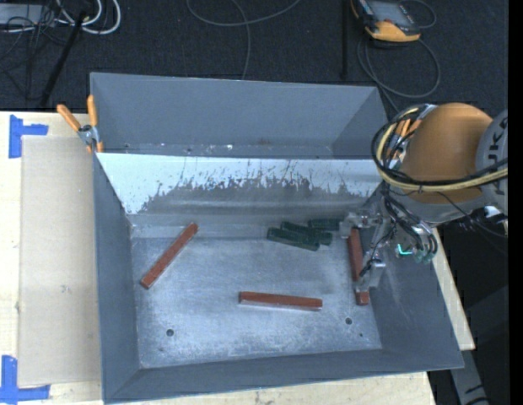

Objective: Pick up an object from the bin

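Observation:
My gripper [368, 268] hangs low at the right side of the bin, under the arm's orange dome. A reddish-brown stick [356, 264] stands nearly upright along the bin's right wall, right at the gripper's fingers; whether they grip it I cannot tell. Just left of it lie dark green pieces [300, 233] in a small cluster near the back wall.
Another reddish-brown stick [280, 300] lies flat in the middle of the floor. A third one [169, 255] lies slanted at the left. The arm and its cables hang over the bin's right rim.

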`<move>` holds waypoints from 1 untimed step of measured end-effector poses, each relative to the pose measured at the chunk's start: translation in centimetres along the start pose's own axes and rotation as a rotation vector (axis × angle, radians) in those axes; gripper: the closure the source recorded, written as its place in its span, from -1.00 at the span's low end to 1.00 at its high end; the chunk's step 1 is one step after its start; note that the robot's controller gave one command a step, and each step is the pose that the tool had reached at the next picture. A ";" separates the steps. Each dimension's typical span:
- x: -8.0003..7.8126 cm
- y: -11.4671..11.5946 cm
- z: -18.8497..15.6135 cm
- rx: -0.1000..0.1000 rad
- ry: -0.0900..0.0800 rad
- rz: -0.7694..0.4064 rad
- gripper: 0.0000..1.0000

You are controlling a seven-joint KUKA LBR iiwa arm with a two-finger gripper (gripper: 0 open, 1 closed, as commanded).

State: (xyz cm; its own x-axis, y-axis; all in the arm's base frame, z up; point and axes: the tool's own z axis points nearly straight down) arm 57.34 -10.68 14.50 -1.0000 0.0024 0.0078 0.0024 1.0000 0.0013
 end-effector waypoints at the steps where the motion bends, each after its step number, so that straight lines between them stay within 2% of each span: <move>1: 9.9 3.3 7.7 0.000 -0.010 0.099 -1.00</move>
State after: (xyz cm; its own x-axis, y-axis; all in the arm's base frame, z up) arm 47.42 -7.30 6.84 -0.9949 0.1010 -0.0017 0.1010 0.9949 0.0011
